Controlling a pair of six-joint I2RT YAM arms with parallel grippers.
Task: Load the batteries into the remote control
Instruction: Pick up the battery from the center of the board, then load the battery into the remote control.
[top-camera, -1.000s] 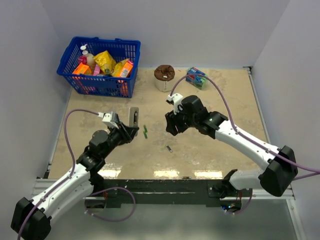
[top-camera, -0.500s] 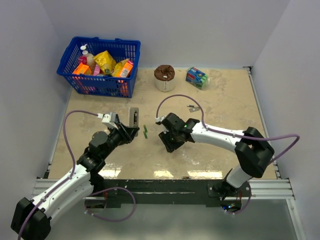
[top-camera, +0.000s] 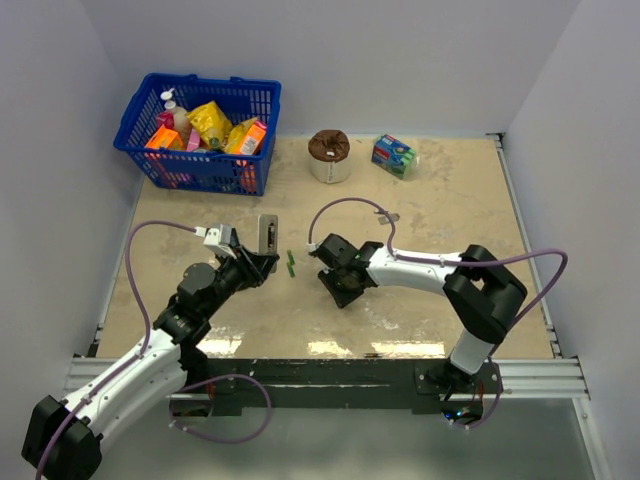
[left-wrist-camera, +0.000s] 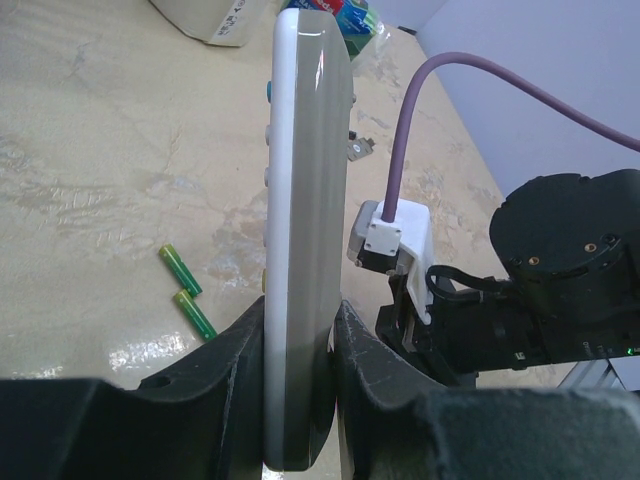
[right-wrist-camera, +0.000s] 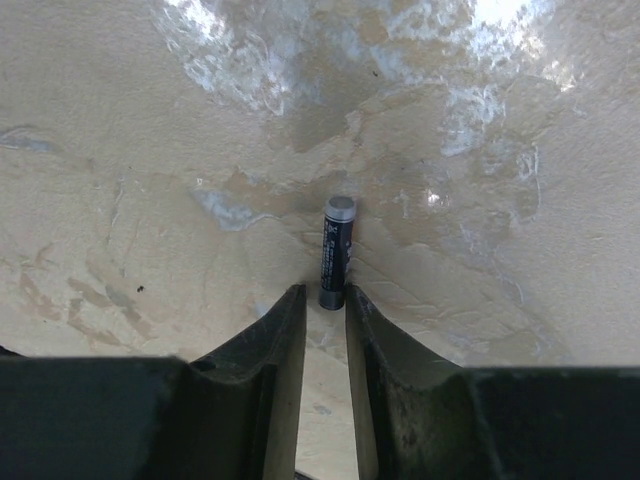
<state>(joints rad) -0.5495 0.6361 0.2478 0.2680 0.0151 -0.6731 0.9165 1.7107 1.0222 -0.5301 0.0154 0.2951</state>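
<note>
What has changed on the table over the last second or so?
The right gripper swung from the middle of the table toward the near edge, down onto a battery, whose end now sits between its jaws; whether it is gripped is unclear. The left gripper kept the remote control clamped, unmoved; the green pieces stayed too.

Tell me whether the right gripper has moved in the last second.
Yes. In the top view the right gripper has moved away from the brown-topped container, toward the bottom of the view and slightly left, down over a battery.

Left gripper (left-wrist-camera: 298, 322) clamped, right gripper (right-wrist-camera: 325, 300) low (slightly parted).
</note>
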